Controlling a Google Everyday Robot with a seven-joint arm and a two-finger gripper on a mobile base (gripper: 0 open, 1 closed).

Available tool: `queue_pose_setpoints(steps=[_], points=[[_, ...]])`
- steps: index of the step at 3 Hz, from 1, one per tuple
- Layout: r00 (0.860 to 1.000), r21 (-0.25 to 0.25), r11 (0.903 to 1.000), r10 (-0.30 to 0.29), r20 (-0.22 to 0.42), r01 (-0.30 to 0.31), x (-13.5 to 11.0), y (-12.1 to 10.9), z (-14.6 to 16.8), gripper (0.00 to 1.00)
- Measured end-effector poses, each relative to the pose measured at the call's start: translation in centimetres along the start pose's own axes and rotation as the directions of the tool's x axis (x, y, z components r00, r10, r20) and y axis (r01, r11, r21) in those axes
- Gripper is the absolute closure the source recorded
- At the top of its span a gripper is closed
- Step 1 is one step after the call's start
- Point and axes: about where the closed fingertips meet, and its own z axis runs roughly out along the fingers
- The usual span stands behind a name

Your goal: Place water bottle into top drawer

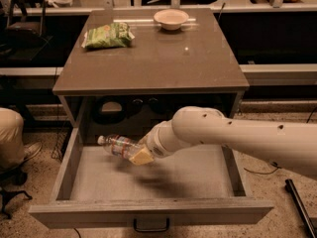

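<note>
The brown cabinet top fills the far half of the scene. Below it, the top drawer stands pulled out toward the near side. The white arm reaches in from the right. A green snack bag and 1 pale bowl sit far back on the top. The water bottle hangs sideways over the drawer's left floor, cap pointing left, clamped by the gripper.

The gripper holds the water bottle over the top drawer (left half); the snack bag and bowl sit behind on the tabletop.
</note>
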Motion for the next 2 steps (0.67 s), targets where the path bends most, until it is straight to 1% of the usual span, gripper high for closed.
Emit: queue_pose_setpoints(steps=[1, 2], points=[[0.999, 0.0, 0.9992, 0.039, 0.017, -0.039, 0.54, 0.1, 1.96, 0.63], [0.998, 0.007, 0.9983, 0.058, 0.033, -0.059, 0.82, -0.15, 2.42, 0.4]])
